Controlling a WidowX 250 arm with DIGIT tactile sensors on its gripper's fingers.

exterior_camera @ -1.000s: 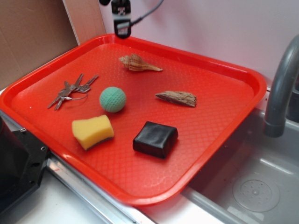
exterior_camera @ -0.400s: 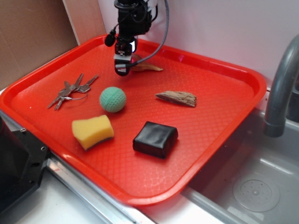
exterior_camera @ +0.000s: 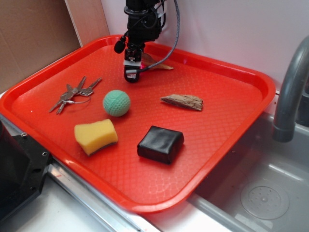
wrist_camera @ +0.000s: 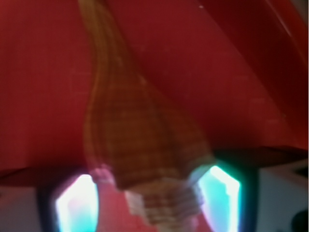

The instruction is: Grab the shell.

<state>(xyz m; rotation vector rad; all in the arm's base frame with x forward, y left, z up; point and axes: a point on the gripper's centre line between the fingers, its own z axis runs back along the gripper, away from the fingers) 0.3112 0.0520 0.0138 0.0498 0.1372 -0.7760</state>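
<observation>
The shell (exterior_camera: 155,65) lies at the back of the red tray (exterior_camera: 227,135). In the exterior view the arm hides its fat end and only the tan tapering point shows. My gripper (exterior_camera: 131,77) points down at the tray on the shell's left end. In the blurred wrist view the ribbed brown-striped shell (wrist_camera: 140,135) runs from the top down between my fingers. My gripper (wrist_camera: 149,203) is open and straddles the fat whorled end. The right finger (wrist_camera: 223,193) is against the shell, and a strip of red tray shows beside the left finger (wrist_camera: 77,203).
On the tray lie a bunch of keys (exterior_camera: 72,94), a green ball (exterior_camera: 116,103), a yellow sponge (exterior_camera: 95,135), a black block (exterior_camera: 160,144) and a wood splinter (exterior_camera: 183,101). A grey faucet (exterior_camera: 289,92) and sink (exterior_camera: 263,195) are at the right, with cardboard at the left.
The arm has come down from the top edge of the exterior view and shifted slightly right, ending low over the shell's fat end, which it now hides.
</observation>
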